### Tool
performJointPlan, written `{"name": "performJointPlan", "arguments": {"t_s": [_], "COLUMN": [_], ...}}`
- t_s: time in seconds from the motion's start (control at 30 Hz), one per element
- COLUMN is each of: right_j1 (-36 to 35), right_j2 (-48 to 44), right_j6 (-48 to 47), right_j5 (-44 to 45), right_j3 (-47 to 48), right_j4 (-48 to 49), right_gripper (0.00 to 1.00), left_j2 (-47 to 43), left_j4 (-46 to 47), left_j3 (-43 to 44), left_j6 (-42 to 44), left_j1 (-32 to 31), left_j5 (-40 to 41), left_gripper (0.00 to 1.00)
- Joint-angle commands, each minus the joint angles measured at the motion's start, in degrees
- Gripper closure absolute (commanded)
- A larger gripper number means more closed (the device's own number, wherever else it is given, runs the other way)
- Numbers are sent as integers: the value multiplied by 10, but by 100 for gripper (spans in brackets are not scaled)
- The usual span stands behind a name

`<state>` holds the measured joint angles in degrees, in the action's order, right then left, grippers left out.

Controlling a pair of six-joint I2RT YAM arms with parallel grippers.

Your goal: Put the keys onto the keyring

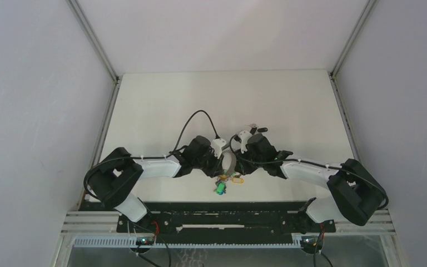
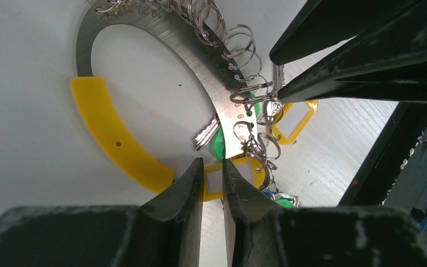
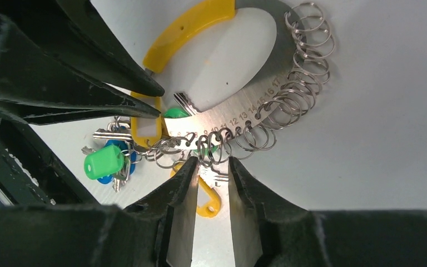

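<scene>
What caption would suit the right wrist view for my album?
Right gripper and left gripper poised at the keyring, keys bunched beside it.

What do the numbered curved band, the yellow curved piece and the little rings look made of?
Numbered band: brushed metal, probably steel, with fine grain lines. Yellow piece: likely plastic, opaque, evenly coloured. Little rings: shiny coiled wire, probably steel.

We see the keyring [image 3: 244, 111] as a flat silver arc stamped with numbers. A yellow plastic segment closes it, and small split rings are strung along its outer edge. The keys [image 3: 108, 162], with green and blue heads and yellow tags, bunch at one end.
</scene>
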<state>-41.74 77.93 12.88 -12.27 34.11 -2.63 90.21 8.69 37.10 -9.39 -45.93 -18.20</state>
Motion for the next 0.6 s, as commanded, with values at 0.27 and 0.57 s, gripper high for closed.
{"name": "performJointPlan", "arguments": {"t_s": [0.27,0.57], "right_j1": [-32,-53], "right_j2": [65,43], "right_j6": [12,-17], "right_j5": [-40,-73], "right_j3": [42,62], "right_j4": [40,36], "right_gripper": [82,81], "left_j2": [-13,-40], "left_j4": [-30,-36], "left_j3": [-7,-32], "left_j6": [10,14], "left_j1": [14,37], "left_j5": [25,69], "left_gripper": [78,78]}}
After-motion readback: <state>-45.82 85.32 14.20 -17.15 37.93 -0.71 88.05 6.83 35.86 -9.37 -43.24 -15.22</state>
